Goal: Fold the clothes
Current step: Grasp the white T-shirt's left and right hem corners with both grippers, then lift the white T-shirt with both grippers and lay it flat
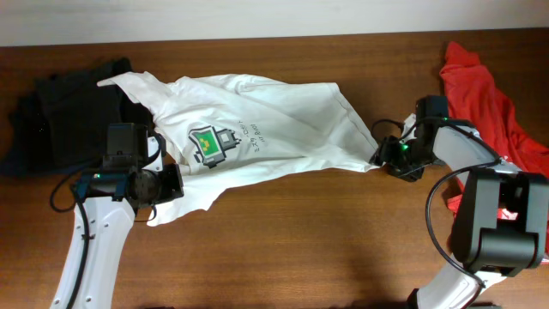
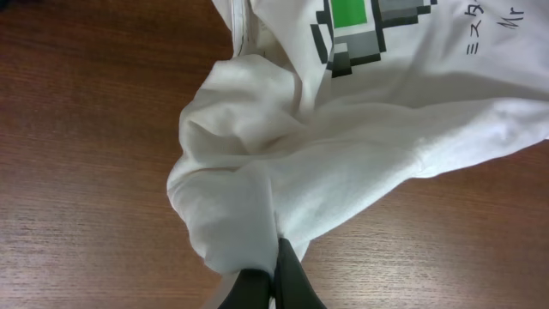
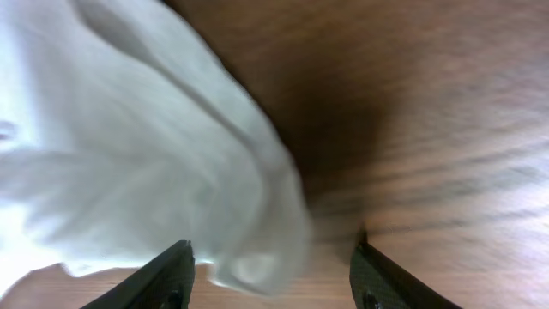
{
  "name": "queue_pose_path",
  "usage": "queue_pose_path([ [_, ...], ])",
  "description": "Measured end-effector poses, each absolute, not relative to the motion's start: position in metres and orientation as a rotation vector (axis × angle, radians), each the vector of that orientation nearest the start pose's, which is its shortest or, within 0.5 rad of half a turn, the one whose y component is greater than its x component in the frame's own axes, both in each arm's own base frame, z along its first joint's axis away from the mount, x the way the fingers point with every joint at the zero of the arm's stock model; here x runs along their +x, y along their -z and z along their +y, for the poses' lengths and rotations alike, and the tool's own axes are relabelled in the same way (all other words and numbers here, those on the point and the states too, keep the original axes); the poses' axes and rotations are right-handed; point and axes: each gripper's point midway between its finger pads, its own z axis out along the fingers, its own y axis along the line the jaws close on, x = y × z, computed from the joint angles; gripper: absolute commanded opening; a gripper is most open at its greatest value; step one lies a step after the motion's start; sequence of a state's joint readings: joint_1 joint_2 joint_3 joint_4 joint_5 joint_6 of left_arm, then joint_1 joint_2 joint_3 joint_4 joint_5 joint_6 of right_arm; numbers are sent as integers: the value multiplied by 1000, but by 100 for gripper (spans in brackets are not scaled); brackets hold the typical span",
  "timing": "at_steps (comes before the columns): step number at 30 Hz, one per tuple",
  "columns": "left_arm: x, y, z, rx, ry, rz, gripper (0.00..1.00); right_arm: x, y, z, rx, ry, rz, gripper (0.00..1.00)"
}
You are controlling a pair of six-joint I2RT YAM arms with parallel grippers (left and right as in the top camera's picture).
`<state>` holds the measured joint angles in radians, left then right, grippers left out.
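Observation:
The white T-shirt [image 1: 266, 129] with a green-and-black square graphic [image 1: 208, 142] lies crumpled across the middle of the table. My left gripper [image 1: 163, 190] is shut on a bunched fold of the shirt's lower left part [image 2: 249, 215]. My right gripper [image 1: 383, 156] is open at the shirt's right corner, and white cloth [image 3: 171, 172] lies between its fingers [image 3: 273, 257]. The red T-shirt [image 1: 489, 94] lies crumpled at the far right edge, partly behind the right arm.
A black garment [image 1: 60, 112] lies heaped at the back left, touching the white shirt's sleeve. Bare wooden table [image 1: 300, 249] fills the front. The right arm's base [image 1: 371, 308] stands at the right front.

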<state>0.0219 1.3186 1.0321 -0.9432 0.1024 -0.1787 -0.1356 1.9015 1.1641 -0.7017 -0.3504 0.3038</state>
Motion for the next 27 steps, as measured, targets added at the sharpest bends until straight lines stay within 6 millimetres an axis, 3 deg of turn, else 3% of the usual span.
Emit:
queue_pose_path([
  [4,288,-127,-12,-256,184,2792,0,370,-14,18,617,-625,2893,59],
  [5,288,-127,-12,-256,184,2792,0,371,-14,19,620,-633,2890,53],
  [8,288,-127,-12,-256,184,2792,0,373,-15,20,648,-648,2875,9],
  [9,288,-127,-12,-256,184,2792,0,373,-15,20,655,-648,2874,5],
  [16,292,-128,-12,-253,185,2778,0,369,-14,18,695,-628,2894,4],
  [19,302,-135,-11,-246,187,2734,0,358,-26,17,731,-630,2960,4],
  [20,308,-142,-11,-242,189,2711,0,361,-38,14,724,-627,2963,4],
  [22,331,-178,-10,-230,194,2606,0,371,-72,5,707,-619,2931,4],
  [23,343,-203,-7,-228,196,2535,0,381,-109,-5,683,-601,2868,4],
  [26,367,-273,11,-257,186,2353,0,392,-188,-26,636,-543,2720,4],
  [27,372,-299,21,-275,178,2284,0,392,-228,-34,601,-519,2635,4],
])
